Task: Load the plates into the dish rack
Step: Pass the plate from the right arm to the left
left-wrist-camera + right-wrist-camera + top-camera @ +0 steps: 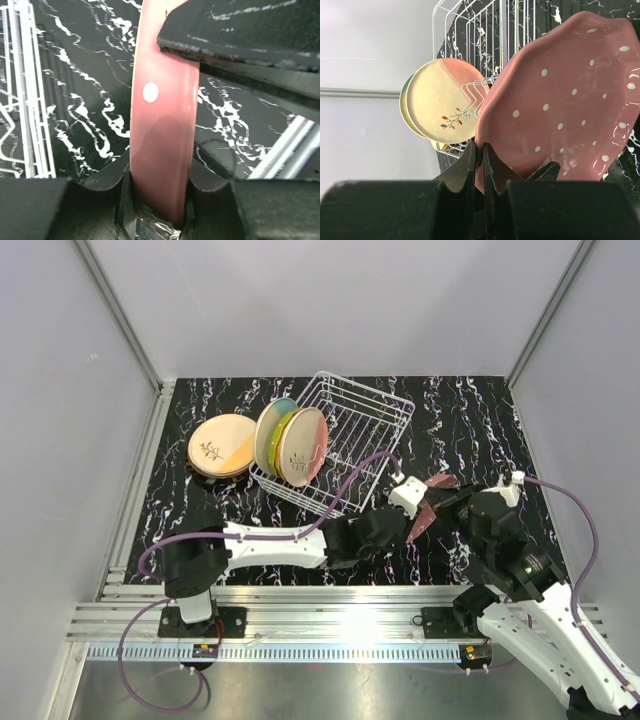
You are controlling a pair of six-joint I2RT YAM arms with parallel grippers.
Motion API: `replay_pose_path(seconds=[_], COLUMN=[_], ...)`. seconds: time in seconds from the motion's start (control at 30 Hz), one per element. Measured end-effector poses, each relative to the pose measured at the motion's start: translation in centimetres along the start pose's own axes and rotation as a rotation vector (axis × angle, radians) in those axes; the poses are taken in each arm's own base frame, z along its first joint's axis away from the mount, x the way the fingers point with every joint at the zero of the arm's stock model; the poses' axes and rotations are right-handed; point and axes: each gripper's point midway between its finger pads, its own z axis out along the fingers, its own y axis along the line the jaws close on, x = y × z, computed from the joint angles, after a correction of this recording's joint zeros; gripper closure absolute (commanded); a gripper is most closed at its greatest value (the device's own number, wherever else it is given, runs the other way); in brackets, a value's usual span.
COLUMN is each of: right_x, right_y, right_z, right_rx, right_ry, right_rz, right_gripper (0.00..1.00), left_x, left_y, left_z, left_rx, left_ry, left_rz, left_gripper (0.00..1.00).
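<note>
Top external, dish rack (pixel 365 425) holds upright plates (pixel 300 445), left pincer (pixel 157 200) and right pincer (pixel 480 160) both pinching pink plate (pixel 560 100)

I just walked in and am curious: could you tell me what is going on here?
The left gripper and right gripper both grip one pink plate by its rim, on edge, just right of the rack. Several plates stand in the rack's left end; a stack lies left of it.
</note>
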Motion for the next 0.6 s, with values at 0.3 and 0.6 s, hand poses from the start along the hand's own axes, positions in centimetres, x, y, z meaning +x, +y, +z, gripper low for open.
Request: replay_pose_path(seconds=[0.3,0.6], right_x=[0.4,-1.2], right_y=[0.4,2.9], right_z=[0.1,-1.5], right_rx=[-0.011,-0.095], right_ry=[0.021,-0.013], right_rz=[0.032,0.079], right_gripper=[0.47,0.33], left_x=[0.6,2.8], left_y=[1.8,5.9], left_z=[-0.6,-1.9], left_rx=[-0.120,-0.290], left_ry=[0.022,0.104], left_rz=[0.042,0.139], left_gripper=[1.00,1.00])
